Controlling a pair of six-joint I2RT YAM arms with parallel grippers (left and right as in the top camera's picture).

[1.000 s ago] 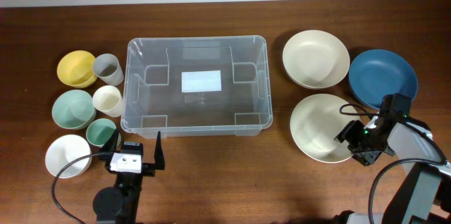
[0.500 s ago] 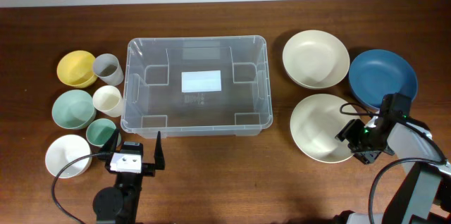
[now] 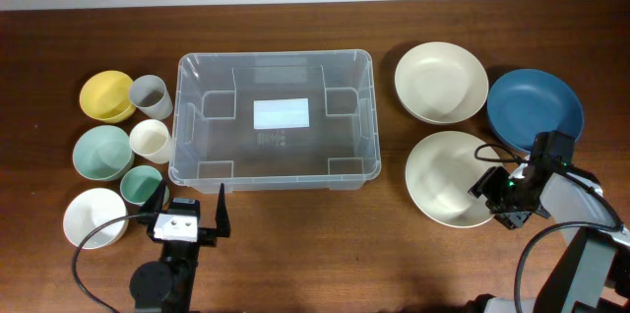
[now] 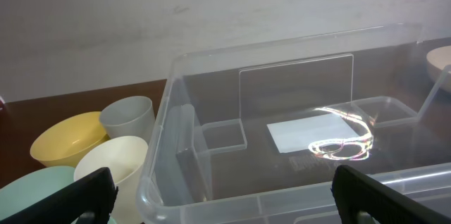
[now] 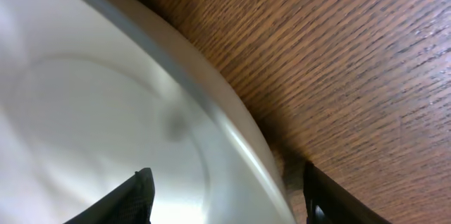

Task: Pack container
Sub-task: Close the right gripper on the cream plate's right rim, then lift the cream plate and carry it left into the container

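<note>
Overhead: container [image 3: 226,141] at table centre, white label [image 3: 281,113] on its base. 6 bowls and cups [image 3: 101,151] sit left of it. Left gripper [image 3: 191,193] jaws wide apart; right gripper [image 5: 229,192] jaws apart, straddling cream dish [image 3: 448,177] rim.

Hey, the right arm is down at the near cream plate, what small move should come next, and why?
Probably close the right gripper on the rim of the near cream plate. Its wrist view shows the jaws open with the rim between them, one finger over the plate, one over the table, and the container holds nothing yet.
</note>
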